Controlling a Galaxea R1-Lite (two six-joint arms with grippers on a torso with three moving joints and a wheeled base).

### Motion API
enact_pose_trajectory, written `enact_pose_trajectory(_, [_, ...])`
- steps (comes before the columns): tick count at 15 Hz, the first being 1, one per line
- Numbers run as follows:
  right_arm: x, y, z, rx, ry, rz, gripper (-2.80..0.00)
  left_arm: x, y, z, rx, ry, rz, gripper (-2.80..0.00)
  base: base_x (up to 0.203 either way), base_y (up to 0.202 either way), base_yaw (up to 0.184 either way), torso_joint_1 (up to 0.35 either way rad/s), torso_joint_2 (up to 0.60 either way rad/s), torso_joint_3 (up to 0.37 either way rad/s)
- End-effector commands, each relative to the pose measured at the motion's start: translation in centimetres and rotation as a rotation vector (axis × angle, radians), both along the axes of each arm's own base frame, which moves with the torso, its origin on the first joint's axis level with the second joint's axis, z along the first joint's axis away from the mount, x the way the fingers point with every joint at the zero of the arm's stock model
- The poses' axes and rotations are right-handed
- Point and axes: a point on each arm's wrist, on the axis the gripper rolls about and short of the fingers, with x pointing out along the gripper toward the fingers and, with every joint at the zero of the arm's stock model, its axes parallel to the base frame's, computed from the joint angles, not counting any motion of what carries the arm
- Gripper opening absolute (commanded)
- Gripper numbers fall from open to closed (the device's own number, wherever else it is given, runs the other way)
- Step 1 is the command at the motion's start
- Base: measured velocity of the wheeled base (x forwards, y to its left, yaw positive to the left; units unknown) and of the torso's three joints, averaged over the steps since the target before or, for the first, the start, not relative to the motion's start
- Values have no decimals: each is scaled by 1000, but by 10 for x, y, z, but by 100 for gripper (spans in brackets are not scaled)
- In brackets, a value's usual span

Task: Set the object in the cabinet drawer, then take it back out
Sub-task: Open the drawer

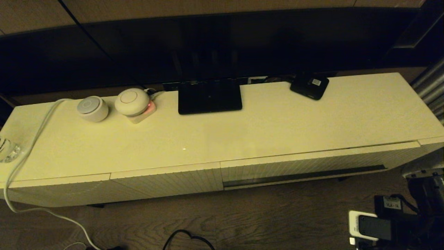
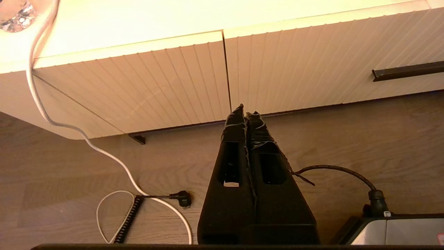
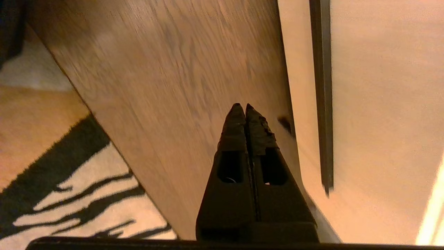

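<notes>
The black umbrella is nowhere in view. The cabinet drawer (image 1: 312,166) is the wide ribbed cream front with a dark strip (image 1: 305,175) along its lower edge, and it sits pushed in, level with the neighbouring panels. My left gripper (image 2: 244,113) is shut and empty. It hangs low over the wooden floor in front of the seam between the two panels left of the drawer (image 2: 329,59). My right gripper (image 3: 241,106) is shut on nothing, down near the floor beside the drawer front (image 3: 381,104) and its dark strip (image 3: 321,86).
On the cabinet top stand a flat black stand base (image 1: 210,95), a small black box with a white label (image 1: 309,86), two round white devices (image 1: 93,108) and a white cable (image 1: 31,139). Cables lie on the floor (image 2: 156,198). A striped rug (image 3: 69,194) lies by the right arm.
</notes>
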Motion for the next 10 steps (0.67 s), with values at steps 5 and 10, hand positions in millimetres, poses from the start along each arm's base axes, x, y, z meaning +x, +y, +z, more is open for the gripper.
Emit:
enact_pose_trajectory(5, [40,15,-36,15,119,60,0,0,0,-1,0,3,0,-280,0,0,0,0,0,0])
enact_pose_trajectory(10, [58,29,-52,28,97,102,0,0,0,-1,0,3,0,-280,0,0,0,0,0,0])
